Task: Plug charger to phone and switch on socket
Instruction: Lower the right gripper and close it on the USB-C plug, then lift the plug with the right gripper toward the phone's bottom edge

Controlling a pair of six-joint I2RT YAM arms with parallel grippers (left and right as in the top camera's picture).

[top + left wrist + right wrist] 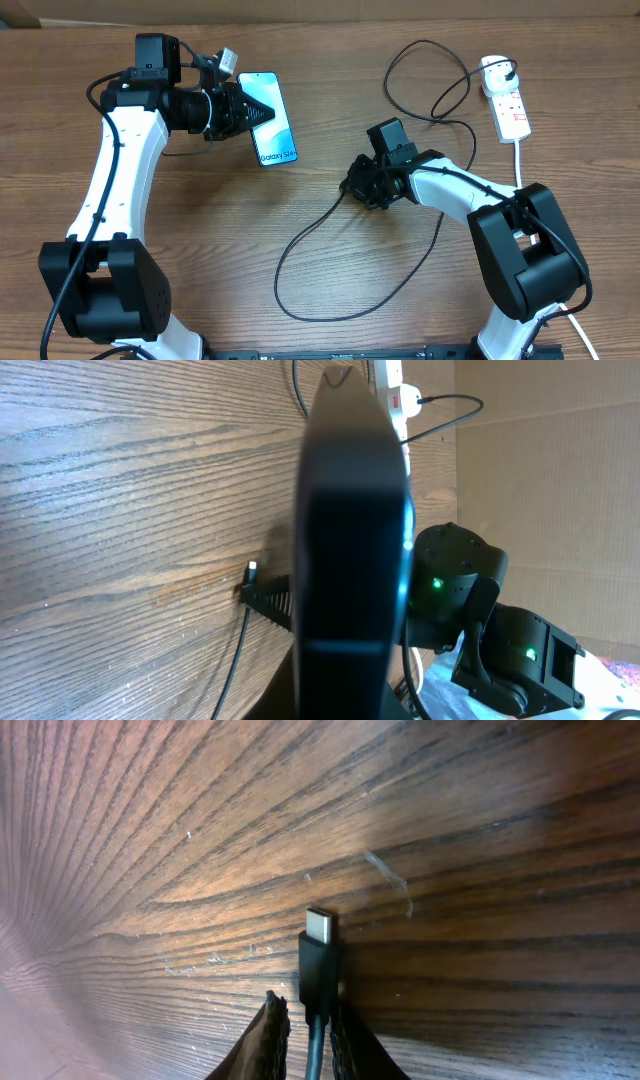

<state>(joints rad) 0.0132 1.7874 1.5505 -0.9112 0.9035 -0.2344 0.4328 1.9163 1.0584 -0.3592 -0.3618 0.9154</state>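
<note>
My left gripper (238, 110) is shut on the left edge of the phone (268, 120), whose light blue screen reads "Galaxy S24+". In the left wrist view the phone (355, 510) shows edge-on as a dark slab filling the middle. My right gripper (355, 186) is low over the table, right of the phone and apart from it. It is closing on the charger (300, 235) just behind its connector tip (318, 945), which sticks out past the fingers (305, 1035). The black cable loops back to a plug (497, 68) seated in the white socket (510, 105).
The charger cable lies in a wide loop (330, 300) on the wooden table in front of the right arm, and another loop (420, 80) lies left of the socket. The socket's thick white cord (519, 160) runs towards the right arm's base.
</note>
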